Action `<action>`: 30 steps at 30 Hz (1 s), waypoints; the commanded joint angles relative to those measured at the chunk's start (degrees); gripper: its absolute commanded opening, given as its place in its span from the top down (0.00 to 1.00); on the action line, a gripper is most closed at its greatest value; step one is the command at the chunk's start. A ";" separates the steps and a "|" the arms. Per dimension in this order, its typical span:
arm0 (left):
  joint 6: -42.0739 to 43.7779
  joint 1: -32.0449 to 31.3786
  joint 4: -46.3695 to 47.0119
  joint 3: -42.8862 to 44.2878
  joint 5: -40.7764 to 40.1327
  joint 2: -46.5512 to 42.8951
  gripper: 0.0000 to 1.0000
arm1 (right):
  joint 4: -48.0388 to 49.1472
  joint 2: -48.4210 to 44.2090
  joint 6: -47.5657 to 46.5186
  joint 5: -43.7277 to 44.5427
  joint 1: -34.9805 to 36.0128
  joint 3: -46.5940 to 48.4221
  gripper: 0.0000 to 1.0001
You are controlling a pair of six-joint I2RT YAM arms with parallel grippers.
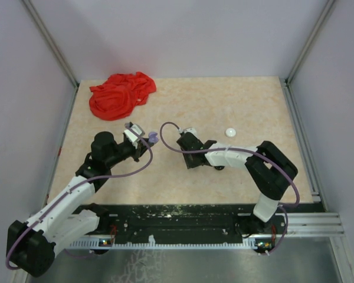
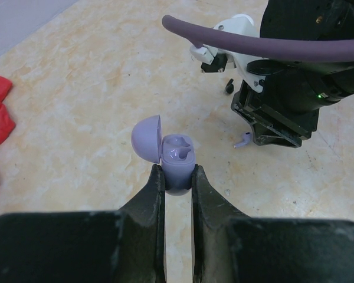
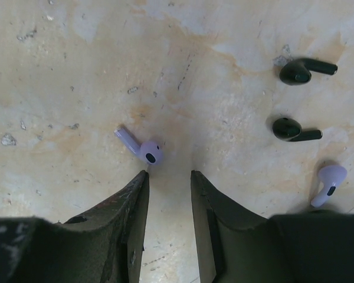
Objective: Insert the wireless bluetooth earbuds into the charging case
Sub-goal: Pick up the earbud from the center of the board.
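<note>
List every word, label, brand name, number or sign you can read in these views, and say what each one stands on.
No text can be read in any view.
The lavender charging case, clamped in the left gripper, shows no print.
The lavender earbuds and the black earbuds are plain.
The right arm and the red cloth carry no legible marking.
</note>
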 commanded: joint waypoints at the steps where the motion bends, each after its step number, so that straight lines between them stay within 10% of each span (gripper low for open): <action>1: -0.25 -0.13 0.09 1.99 0.74 0.04 0.99 | 0.02 0.83 -1.23 1.88 -0.22 2.97 0.65; 30: -0.42 -0.09 -0.33 2.31 0.46 0.36 0.99 | 7.03 -4.79 5.24 -0.67 -2.33 3.27 0.60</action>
